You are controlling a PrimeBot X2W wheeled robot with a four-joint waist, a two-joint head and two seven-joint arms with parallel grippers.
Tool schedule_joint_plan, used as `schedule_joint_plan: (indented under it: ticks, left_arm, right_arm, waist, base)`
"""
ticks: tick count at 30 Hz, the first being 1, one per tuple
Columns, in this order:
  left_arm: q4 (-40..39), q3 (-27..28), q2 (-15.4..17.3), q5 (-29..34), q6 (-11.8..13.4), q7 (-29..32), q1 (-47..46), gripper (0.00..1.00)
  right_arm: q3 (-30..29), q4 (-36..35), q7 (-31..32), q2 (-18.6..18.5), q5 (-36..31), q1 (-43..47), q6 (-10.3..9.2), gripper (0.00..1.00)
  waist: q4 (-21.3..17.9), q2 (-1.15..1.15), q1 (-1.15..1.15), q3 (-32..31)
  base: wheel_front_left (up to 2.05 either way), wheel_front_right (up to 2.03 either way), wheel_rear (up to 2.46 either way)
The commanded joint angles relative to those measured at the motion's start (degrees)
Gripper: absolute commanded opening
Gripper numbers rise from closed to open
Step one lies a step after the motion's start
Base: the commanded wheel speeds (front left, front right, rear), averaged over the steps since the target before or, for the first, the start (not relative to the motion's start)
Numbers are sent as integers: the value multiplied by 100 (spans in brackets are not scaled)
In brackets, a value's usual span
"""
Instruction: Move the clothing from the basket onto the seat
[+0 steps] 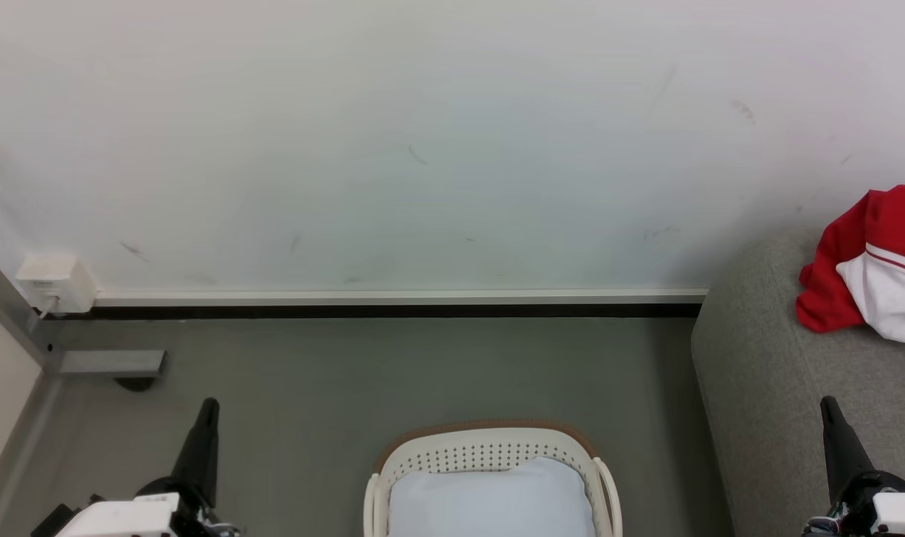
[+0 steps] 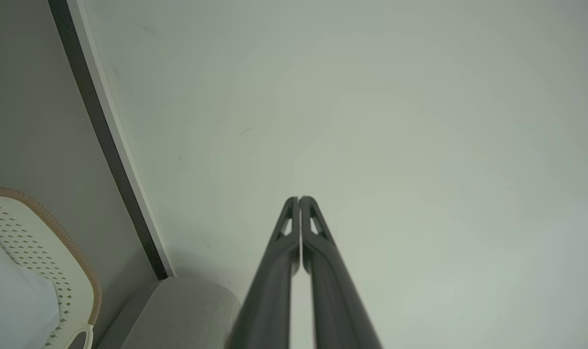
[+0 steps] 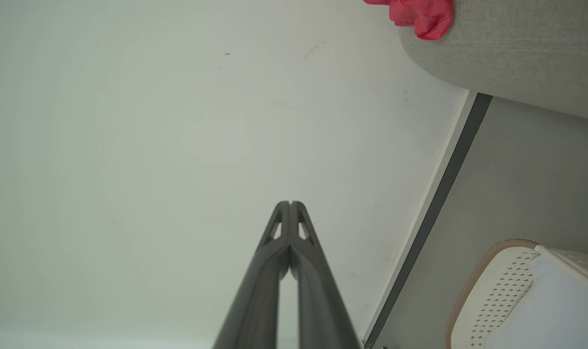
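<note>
The red clothing (image 1: pixel 870 261) with white panels lies bunched on the grey seat (image 1: pixel 765 373) at the right edge; a red corner of the clothing (image 3: pixel 427 14) also hangs over the seat (image 3: pixel 517 48) in the right wrist view. The cream basket (image 1: pixel 490 451) stands on the floor at bottom centre, holding only a pale blue-white sheet (image 1: pixel 490 500). My left gripper (image 1: pixel 209 406) is shut and empty, left of the basket. My right gripper (image 1: pixel 827 406) is shut and empty in front of the seat. Both pairs of fingers (image 2: pixel 299 199) (image 3: pixel 290 203) point at the white wall.
A white wall (image 1: pixel 423 149) with a dark skirting strip (image 1: pixel 393 309) runs behind the basket. A small white box (image 1: pixel 54 283) and a metal bracket (image 1: pixel 109 363) sit at the left corner. Grey floor (image 1: pixel 311 373) lies between the basket and the wall.
</note>
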Motion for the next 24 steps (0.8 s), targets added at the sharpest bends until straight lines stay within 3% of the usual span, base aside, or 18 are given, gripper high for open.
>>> schedule_joint_plan:
  ticks: [1,24]
  left_arm:
    - [-16,12,42,-75,7,22,-44,0]
    - [-16,12,41,-76,8,22,-44,0]
  right_arm:
    - [-22,-28,18,-45,7,-74,-12,0]
    - [-21,-28,18,-45,7,-74,-12,0]
  waist:
    - [0,0,0,0]
    - [0,0,0,0]
  base:
    - [0,0,0]
    - [0,0,0]
